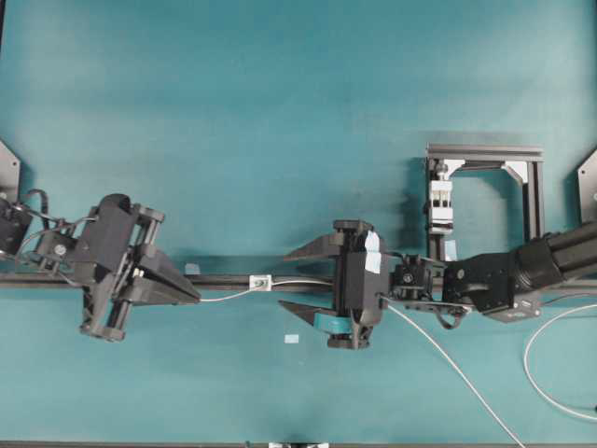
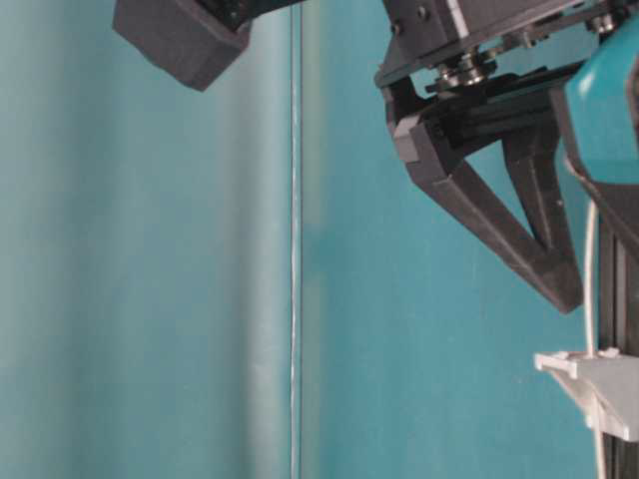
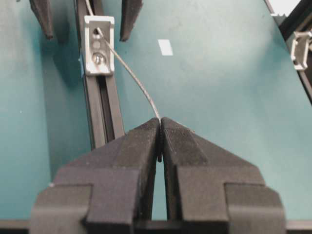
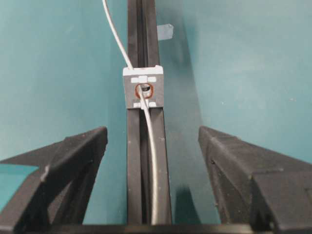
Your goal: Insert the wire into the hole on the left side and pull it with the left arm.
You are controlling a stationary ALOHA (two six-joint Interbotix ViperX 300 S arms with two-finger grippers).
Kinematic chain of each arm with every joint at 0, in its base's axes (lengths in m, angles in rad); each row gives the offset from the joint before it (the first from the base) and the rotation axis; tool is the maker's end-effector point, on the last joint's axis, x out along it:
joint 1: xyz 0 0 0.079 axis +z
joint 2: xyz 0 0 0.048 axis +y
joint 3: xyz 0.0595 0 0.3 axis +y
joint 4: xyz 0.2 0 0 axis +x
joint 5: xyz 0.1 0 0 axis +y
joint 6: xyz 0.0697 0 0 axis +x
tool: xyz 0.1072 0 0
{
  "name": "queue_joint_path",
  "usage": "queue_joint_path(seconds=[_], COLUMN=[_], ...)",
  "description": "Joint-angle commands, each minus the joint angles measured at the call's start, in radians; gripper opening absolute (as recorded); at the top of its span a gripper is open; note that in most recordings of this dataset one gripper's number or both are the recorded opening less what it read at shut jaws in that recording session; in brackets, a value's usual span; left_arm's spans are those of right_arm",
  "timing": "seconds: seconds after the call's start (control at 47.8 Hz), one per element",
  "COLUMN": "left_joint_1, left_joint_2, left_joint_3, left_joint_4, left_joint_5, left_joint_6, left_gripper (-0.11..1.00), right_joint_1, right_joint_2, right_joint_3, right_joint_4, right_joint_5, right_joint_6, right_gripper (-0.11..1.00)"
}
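Teal matting [image 1: 280,112] covered the work surface; a black rail [image 4: 146,185] ran across it, carrying the hole [image 1: 261,282] (a small white-silver bracket with a dark round opening). The wire [image 1: 229,294] passed through that opening; on the far side it curved to the left gripper [image 1: 194,297], whose black wedge fingers [image 3: 141,146] were pressed together on the wire's end. The right gripper [image 1: 303,280] stood just beside the bracket with its jaws spread wide, one either side of the rail, gripping nothing; the wire lay along the rail between them, untouched.
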Motion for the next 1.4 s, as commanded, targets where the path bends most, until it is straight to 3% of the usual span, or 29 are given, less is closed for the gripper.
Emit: queue_joint_path(seconds=[0.0,0.502,0.962,1.045,1.15,1.38], left_joint_1=[-0.006,-0.005,0.018,0.026,0.032,0.043], left_joint_2=[-0.041,-0.15,-0.172,-0.181,-0.187,-0.187], left_joint_3=[0.009,0.069,0.072,0.074,0.08,0.084], left_joint_4=[0.003,0.005,0.005,0.005,0.005,0.006], left_joint_5=[0.011,0.11,0.179,0.179,0.179,0.179], left_joint_6=[-0.002,-0.061,-0.066,-0.064,-0.064,-0.064], left_gripper=[-0.1,-0.1,-0.08,0.0,0.18,0.82], right_joint_1=[0.002,0.0,0.0,0.002,0.0,0.002], right_joint_2=[-0.043,-0.043,-0.043,-0.043,-0.043,-0.046], right_joint_3=[-0.006,-0.006,-0.009,-0.009,-0.009,-0.006], right_joint_4=[-0.002,-0.002,-0.003,-0.002,-0.002,-0.002], right_joint_5=[-0.005,-0.002,-0.003,-0.003,-0.003,-0.002], right_joint_6=[-0.002,-0.003,-0.003,-0.003,-0.003,-0.005], right_gripper=[0.86,0.86,0.86,0.86,0.86,0.86])
